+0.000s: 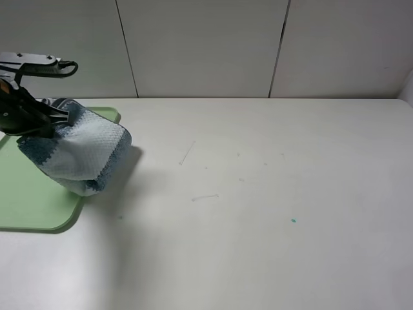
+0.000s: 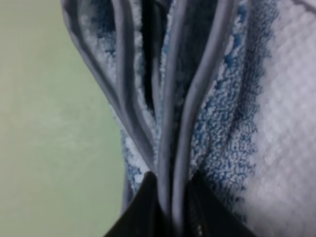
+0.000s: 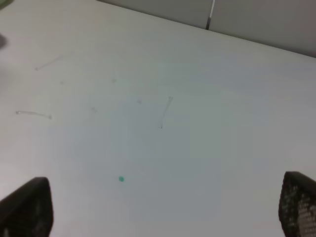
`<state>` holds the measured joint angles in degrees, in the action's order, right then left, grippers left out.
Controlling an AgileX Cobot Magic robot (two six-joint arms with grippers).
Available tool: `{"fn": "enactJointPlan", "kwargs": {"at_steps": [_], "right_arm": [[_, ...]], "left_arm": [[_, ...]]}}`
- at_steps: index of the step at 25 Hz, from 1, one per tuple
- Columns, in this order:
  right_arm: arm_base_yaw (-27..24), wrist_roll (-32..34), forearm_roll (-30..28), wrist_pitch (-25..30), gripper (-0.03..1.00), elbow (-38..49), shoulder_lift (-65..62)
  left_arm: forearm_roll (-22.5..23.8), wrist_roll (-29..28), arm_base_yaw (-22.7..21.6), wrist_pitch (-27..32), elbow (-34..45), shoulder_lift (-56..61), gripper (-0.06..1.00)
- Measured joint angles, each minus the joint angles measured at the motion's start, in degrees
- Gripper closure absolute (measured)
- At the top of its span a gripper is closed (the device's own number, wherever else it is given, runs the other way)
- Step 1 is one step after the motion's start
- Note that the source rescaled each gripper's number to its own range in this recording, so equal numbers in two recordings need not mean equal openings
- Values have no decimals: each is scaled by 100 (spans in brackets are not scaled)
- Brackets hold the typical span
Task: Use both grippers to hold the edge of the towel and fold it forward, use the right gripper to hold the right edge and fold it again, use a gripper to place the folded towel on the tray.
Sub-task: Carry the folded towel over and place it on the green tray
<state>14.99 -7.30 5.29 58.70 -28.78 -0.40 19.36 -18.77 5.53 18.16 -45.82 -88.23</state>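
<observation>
At the far left of the table, the left gripper (image 2: pixel 170 207) pinches the stacked hems of the folded towel (image 1: pixel 80 152), which hangs bunched above the right edge of the tray (image 1: pixel 29 194), while the right gripper (image 3: pixel 163 207), jaws spread, hovers over the bare table (image 1: pixel 271 206).

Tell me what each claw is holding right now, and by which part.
The left claw pinches the folded towel by its stacked grey hems. The right claw holds nothing.
</observation>
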Motion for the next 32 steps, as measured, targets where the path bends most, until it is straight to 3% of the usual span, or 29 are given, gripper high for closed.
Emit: {"fn": "enactJointPlan", "kwargs": {"at_steps": [7, 20, 32], "right_arm": [[0, 0, 0, 0, -3, 0, 0], [0, 0, 0, 0, -3, 0, 0], [0, 0, 0, 0, -3, 0, 0]], "left_arm": [[182, 0, -513, -499, 337, 0, 87], [600, 0, -1143, -863, 366, 0, 87], [700, 0, -1220, -1131, 382, 0, 87]]}}
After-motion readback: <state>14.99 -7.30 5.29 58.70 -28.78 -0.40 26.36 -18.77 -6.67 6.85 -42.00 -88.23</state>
